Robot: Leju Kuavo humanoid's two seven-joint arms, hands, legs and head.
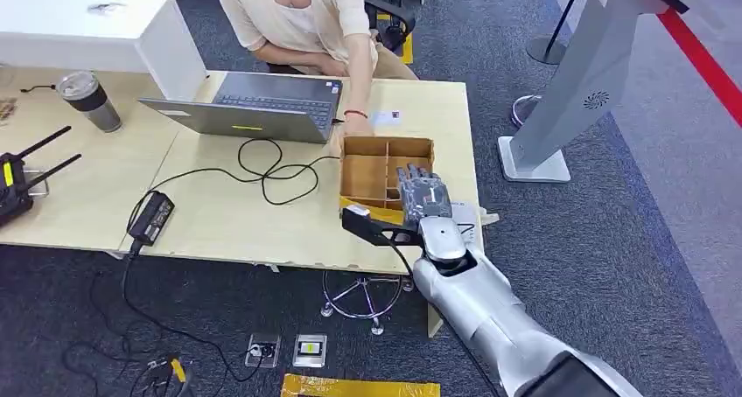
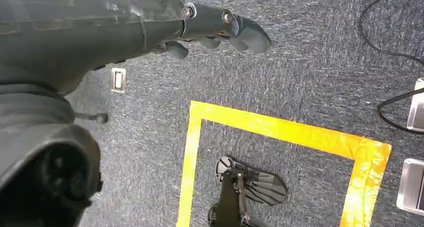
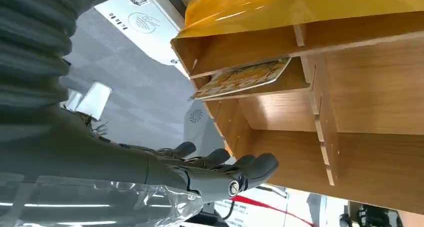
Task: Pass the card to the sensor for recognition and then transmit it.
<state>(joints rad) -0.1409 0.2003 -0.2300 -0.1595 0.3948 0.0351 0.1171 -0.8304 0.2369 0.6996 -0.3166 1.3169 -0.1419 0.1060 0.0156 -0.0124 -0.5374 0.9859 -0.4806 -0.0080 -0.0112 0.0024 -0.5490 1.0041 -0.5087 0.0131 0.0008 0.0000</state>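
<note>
A patterned orange card [image 3: 240,79] leans inside a compartment of the wooden divided box [image 1: 363,174] at the table's near right edge. My right hand [image 1: 423,196] hovers over the box's near right compartments, fingers [image 3: 220,167] stretched out and apart, holding nothing and a short way from the card. My left hand [image 2: 215,32] hangs beside my body above the carpet, fingers loosely extended and empty. A small white card [image 1: 385,115] lies on the table behind the box.
A person sits at the open laptop [image 1: 262,107], one hand [image 1: 354,128] resting by the box's far left corner. A white printed sensor [image 1: 465,215] lies right of the box. Cables [image 1: 271,171], a power brick [image 1: 150,218] and a cup [image 1: 87,100] lie to the left. A grey kiosk [image 1: 582,82] stands to the right.
</note>
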